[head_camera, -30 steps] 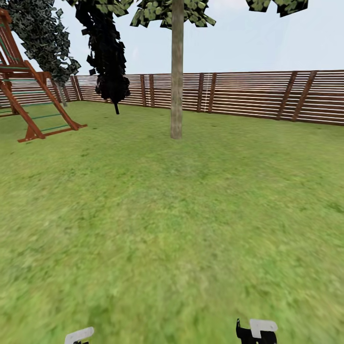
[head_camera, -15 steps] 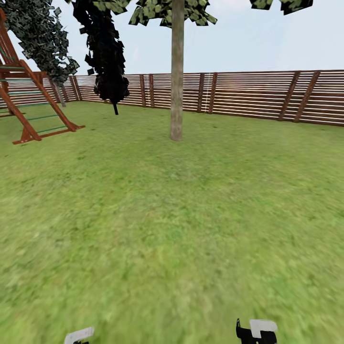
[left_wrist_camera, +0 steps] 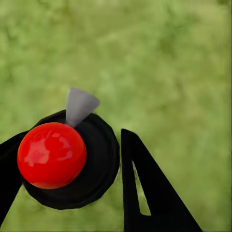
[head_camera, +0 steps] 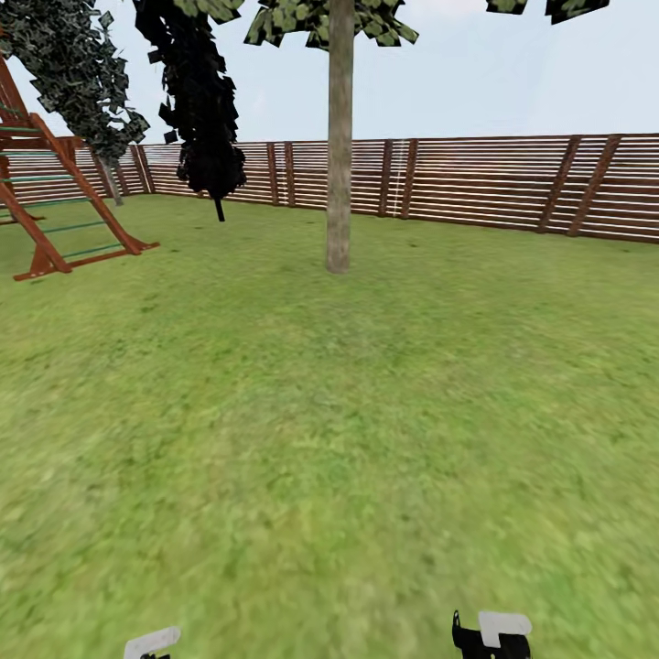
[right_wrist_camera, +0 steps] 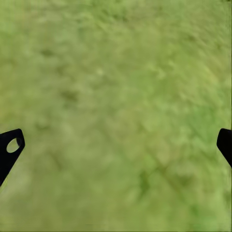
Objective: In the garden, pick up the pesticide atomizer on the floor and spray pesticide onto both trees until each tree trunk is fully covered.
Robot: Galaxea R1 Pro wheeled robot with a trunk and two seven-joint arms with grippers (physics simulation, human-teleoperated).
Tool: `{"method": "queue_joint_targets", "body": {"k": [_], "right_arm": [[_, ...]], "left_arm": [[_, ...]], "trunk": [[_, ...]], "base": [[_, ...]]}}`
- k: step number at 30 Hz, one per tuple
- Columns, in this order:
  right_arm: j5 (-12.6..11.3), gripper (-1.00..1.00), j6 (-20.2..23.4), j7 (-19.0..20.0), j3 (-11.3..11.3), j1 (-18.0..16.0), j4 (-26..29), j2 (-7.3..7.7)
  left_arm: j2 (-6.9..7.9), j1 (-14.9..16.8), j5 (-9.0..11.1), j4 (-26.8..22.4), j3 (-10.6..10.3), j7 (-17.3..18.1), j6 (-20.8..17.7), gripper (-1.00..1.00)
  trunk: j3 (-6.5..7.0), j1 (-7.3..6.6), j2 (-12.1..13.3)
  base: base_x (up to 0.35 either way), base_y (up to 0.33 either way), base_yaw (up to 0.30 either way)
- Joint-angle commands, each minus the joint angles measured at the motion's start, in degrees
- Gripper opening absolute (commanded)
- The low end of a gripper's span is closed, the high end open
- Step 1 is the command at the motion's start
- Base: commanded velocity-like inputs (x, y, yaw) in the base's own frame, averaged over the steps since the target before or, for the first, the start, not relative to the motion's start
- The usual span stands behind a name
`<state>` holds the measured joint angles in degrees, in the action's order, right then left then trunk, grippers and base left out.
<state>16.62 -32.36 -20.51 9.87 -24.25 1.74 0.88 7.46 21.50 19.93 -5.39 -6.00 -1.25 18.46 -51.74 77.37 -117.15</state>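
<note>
Left gripper (left_wrist_camera: 72, 164): black fingers clamped around a pesticide atomizer with round black body, glossy red ball top and grey cone nozzle (left_wrist_camera: 53, 154), over green lawn (left_wrist_camera: 169, 63). Right gripper (right_wrist_camera: 116, 145): spread wide, nothing between its fingers, above grass. Upper centre of the head view: tall tree with straight pale grey-tan trunk (head_camera: 340, 137) stands on the lawn before a brown horizontal-slat wooden fence (head_camera: 494, 183); reddish wooden play frame (head_camera: 55, 201) at upper left.

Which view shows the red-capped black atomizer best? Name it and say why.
The left wrist view: the red-capped black pesticide atomizer sits large and sharp between the left gripper's black fingers. The right wrist view shows blurred green lawn.
</note>
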Motion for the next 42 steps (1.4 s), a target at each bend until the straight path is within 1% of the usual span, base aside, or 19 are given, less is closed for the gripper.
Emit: {"method": "queue_joint_targets", "body": {"k": [1, 42], "right_arm": [[0.61, 1.00, -0.15, -0.23, 0.41, -0.03, -0.07, 0.00], [0.61, 1.00, -0.15, -0.23, 0.41, -0.04, -0.07, 0.00]], "left_arm": [[0.01, 0.03, 0.38, 0.03, -0.46, -0.16, 0.17, -1.00], [0.01, 0.03, 0.38, -0.02, -0.43, -0.16, 0.17, -1.00]], "trunk": [[-0.05, 0.03, -0.02], [-0.05, 0.03, -0.02]], "base": [[0.337, 0.000, 0.000], [0.337, 0.000, 0.000]]}}
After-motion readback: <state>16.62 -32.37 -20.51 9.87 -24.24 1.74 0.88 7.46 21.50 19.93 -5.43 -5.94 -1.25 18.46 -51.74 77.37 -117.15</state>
